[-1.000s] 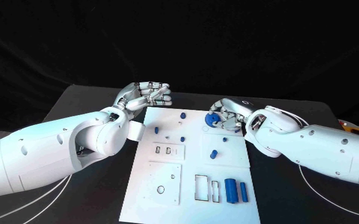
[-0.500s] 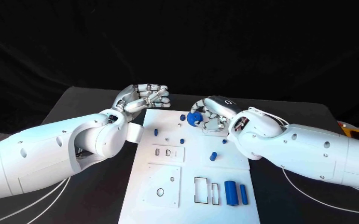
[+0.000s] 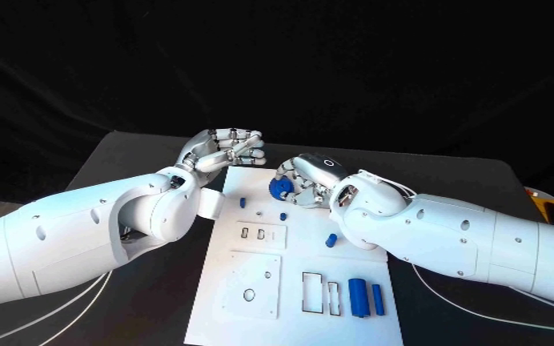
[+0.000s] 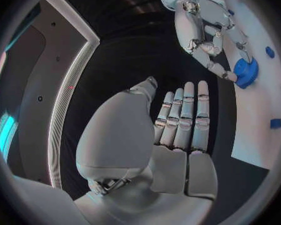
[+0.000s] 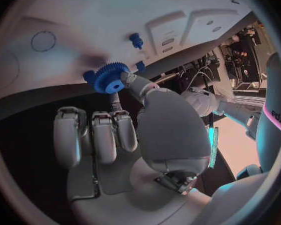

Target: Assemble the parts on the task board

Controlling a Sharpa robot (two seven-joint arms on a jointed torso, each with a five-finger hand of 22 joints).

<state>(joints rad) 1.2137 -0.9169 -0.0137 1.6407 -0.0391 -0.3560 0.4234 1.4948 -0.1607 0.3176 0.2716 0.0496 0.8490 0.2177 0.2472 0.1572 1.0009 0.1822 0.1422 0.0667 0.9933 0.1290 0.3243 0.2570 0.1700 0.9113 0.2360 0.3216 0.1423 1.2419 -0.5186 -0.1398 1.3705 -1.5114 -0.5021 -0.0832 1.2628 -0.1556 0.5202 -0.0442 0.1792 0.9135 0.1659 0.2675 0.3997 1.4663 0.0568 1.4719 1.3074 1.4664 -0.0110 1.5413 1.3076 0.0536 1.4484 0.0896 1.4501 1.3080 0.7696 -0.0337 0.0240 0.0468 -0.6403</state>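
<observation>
Two hands meet at the far end of your task board (image 3: 303,259): your right hand (image 3: 303,179) pinches a blue gear (image 3: 281,188) just over the board's far edge, while your left hand (image 3: 226,147) hovers empty beside the far-left corner, fingers apart. Two blue cylinders (image 3: 365,295) lie near right.

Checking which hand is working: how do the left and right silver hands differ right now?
The right silver hand pinches the blue toothed gear over the white task board; the left silver hand holds nothing. The right hangs above the board's far end; the left sits off its far left corner. Both come from white arms.
</observation>
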